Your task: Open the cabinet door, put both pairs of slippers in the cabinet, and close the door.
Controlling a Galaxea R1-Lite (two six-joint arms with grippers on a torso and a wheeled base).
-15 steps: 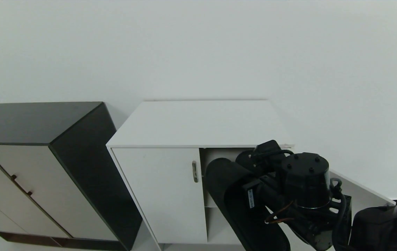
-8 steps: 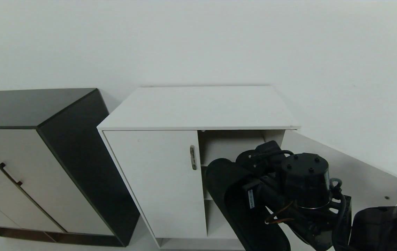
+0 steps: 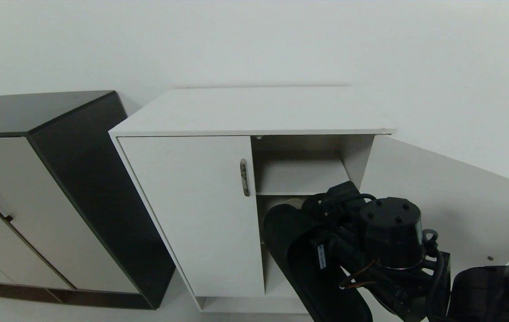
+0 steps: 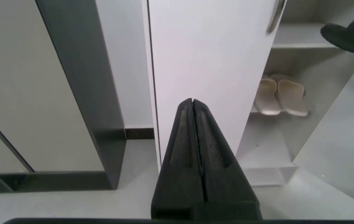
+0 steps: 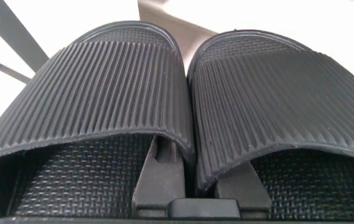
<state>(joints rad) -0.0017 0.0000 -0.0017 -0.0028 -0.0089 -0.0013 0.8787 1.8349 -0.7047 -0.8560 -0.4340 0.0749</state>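
Note:
The white cabinet (image 3: 254, 112) has its right door (image 3: 451, 192) swung open and its left door (image 3: 191, 210) closed. A pair of black slippers (image 3: 299, 255) hangs in front of the open half, level with the middle shelf. In the right wrist view my right gripper (image 5: 195, 177) is shut on the black slippers (image 5: 102, 87), its fingers between the two straps. A beige pair of slippers (image 4: 282, 94) lies on a lower shelf inside the cabinet. My left gripper (image 4: 192, 102) is shut on nothing and hangs low in front of the closed left door (image 4: 208, 56).
A dark cabinet (image 3: 71, 179) with pale drawer fronts stands a gap away from the white cabinet's left side. The upper shelf (image 3: 301, 176) behind the open door is bare. A plain wall runs behind both cabinets, and pale floor (image 4: 89, 202) lies in front.
The head camera has moved: the cabinet sits higher in the picture and more of its open inside shows. The right arm and black slippers keep their place in the picture.

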